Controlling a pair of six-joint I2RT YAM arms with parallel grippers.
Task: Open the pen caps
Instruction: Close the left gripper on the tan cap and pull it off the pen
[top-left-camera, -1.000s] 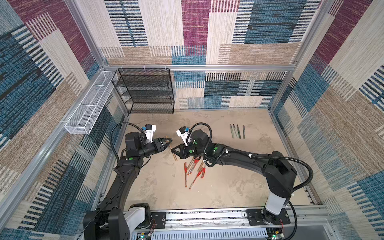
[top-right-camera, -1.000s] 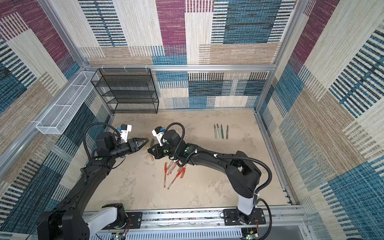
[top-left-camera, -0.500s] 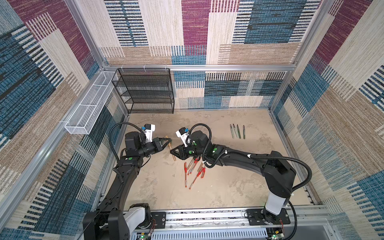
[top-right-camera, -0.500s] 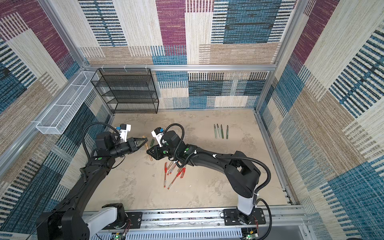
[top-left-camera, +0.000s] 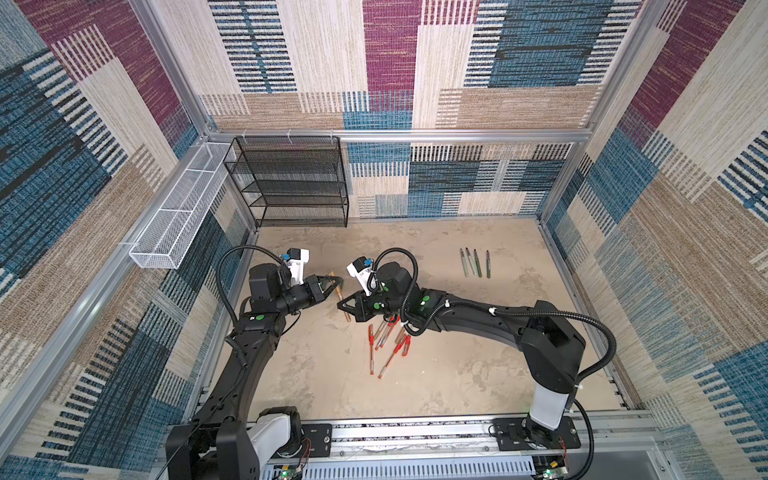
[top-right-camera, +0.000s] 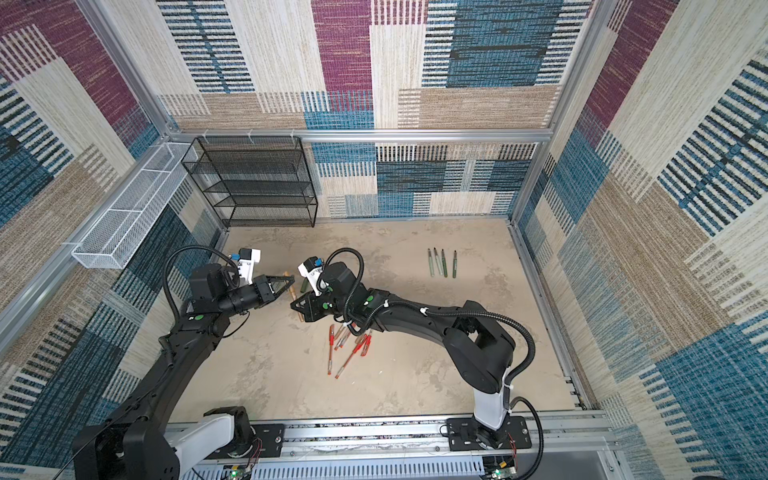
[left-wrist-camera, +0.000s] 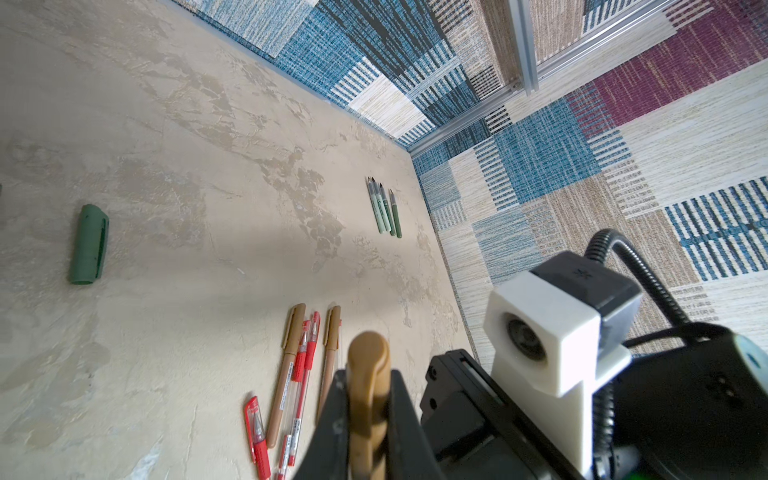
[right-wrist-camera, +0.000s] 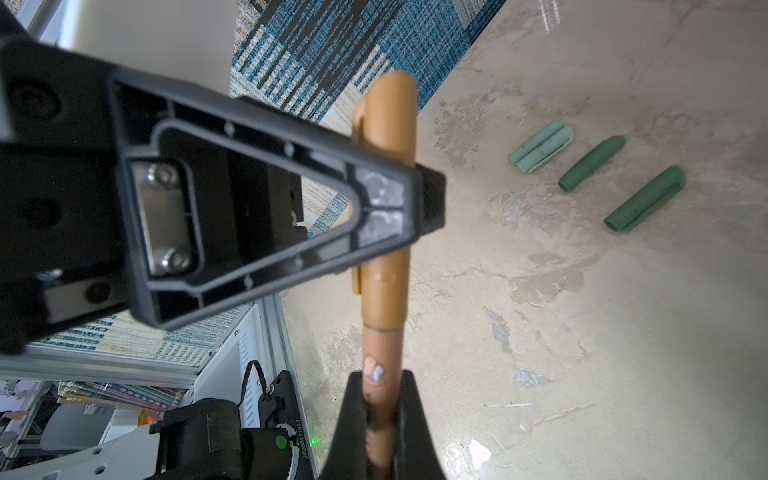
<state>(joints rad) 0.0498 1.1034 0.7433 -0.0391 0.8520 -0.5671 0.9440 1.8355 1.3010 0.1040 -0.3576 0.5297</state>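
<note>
Table (top-left-camera: 457, 374), centre-left: pen (top-left-camera: 339, 294) runs back-to-front betw. L gripper (top-left-camera: 338, 286) & R gripper (top-left-camera: 343, 306). L is on its cap (right-wrist-camera: 386, 124) at far end, R on barrel at near end. Loose caps (right-wrist-camera: 592, 163) on table just behind R gripper. Pen pile (top-left-camera: 386, 340) front-right of R gripper, partly under that arm. Row of 4 pens (top-left-camera: 475, 263) close together, right-rear. Shelf rack (top-left-camera: 291, 183) back-left, against rear wall. Mesh basket (top-left-camera: 174, 220) on left wall.

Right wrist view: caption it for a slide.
Left end effector grips the gold-brown cap, right end effector the pen barrel; green caps lie loose nearby.
</note>
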